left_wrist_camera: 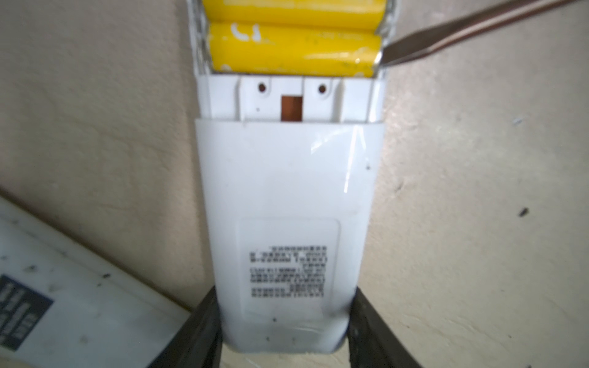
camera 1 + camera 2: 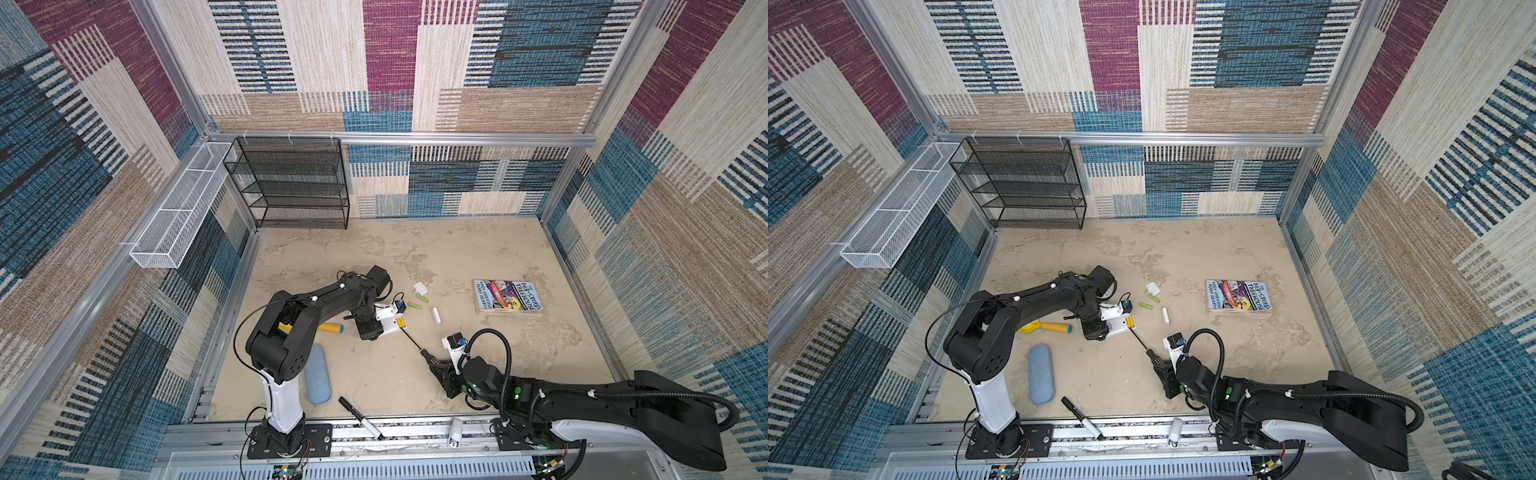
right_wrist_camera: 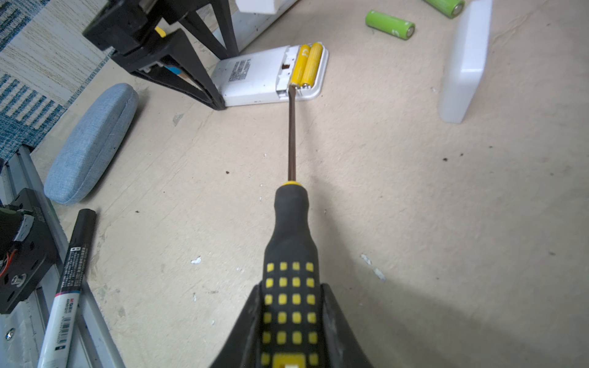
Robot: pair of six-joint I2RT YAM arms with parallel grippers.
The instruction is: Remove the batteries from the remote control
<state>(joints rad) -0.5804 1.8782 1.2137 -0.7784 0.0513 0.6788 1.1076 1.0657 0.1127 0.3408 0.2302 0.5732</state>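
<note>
The right gripper [image 3: 290, 299] clamps the screwdriver [image 3: 290, 223] handle. The left gripper [image 1: 285, 331] grasps the white remote [image 1: 287, 178] near the table's [image 2: 498, 374] middle. The left wrist view shows the blade tip touching the scuffed yellow batteries [image 1: 293, 52] in the open compartment. Only the other views show the two green batteries [image 2: 415, 306], loose just beyond the remote, toward the far edge.

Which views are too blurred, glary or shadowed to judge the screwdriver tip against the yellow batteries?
Left wrist view: remote label soft, glare on the yellow batteries, screwdriver tip blurred but readable. Right wrist view: sharp, with a broad shadow on the table. Both top views: wide-angle bending, those batteries tiny.
</note>
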